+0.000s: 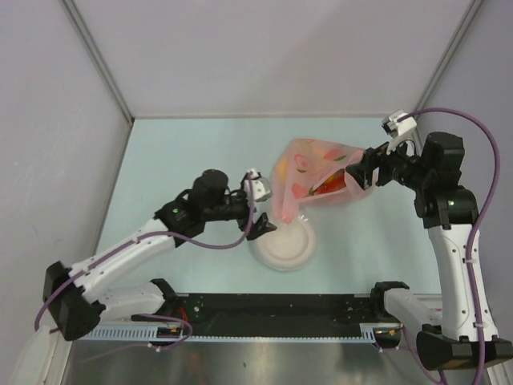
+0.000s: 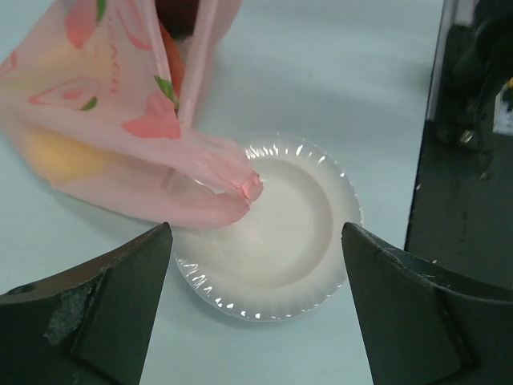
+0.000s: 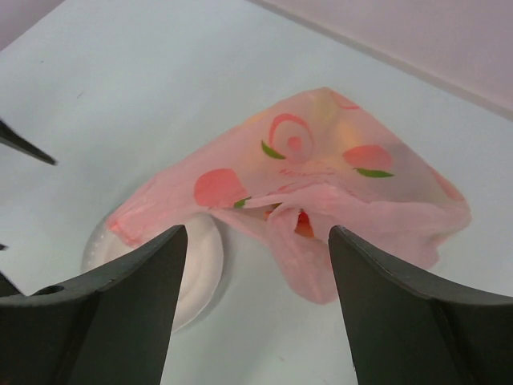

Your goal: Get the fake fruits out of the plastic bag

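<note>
One pink plastic bag point(image 1: 309, 172) lies on the table point(image 1: 192, 160), right of centre in the top view. Inside it, a red-orange fruit point(image 1: 331, 183) shows at the bag's right end, and the left wrist view shows a yellow fruit point(image 2: 60, 152) glowing through the film. How many more fruits it holds cannot be told.

The bag's long axis runs from upper right to lower left. Its tapered tip points lower left and rests over the rim of the one white plate point(image 1: 292, 253).

The left claw point(image 2: 256, 228) hangs above the plate with its fingers spread wide, gripping nothing. The right claw point(image 3: 256, 233) sits at the bag's right end, also spread wide, with the bag lying ahead between its fingers and not pinched.
</note>
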Motion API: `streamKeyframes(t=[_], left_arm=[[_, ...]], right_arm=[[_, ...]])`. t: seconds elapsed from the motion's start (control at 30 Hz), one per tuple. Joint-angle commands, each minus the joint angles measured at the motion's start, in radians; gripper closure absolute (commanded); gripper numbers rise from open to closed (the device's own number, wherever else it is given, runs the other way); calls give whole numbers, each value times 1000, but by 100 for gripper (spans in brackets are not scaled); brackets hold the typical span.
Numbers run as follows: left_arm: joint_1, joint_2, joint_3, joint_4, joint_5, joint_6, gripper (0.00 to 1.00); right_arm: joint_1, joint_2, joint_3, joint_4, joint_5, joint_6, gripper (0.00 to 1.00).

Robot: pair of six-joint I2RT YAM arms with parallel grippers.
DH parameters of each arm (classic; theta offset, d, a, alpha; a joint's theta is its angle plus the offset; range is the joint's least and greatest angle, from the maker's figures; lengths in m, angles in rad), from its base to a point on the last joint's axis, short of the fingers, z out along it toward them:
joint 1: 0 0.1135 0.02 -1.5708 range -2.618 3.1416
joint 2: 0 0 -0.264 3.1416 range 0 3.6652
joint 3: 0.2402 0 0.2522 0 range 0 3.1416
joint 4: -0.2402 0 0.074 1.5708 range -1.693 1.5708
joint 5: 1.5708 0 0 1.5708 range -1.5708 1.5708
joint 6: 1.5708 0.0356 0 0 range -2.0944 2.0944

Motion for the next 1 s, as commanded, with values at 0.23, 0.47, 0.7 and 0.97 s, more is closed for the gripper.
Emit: streamKeyframes(t=[0.23,0.47,0.7,0.97], left_arm=[[-138,401,179,46,-296,186,12],[-140,522,380,-13,-341,138,69],[6,475,461,-122,-235,-137,100],[72,464,429,-18,25,-300,100]], right_arm=[[184,42,-137,25,362,63,23],[203,25,-239,100,573,130,59],[-61,5,-317,28,493,78,100],[-239,-22,-313,-129,200,-150,59]])
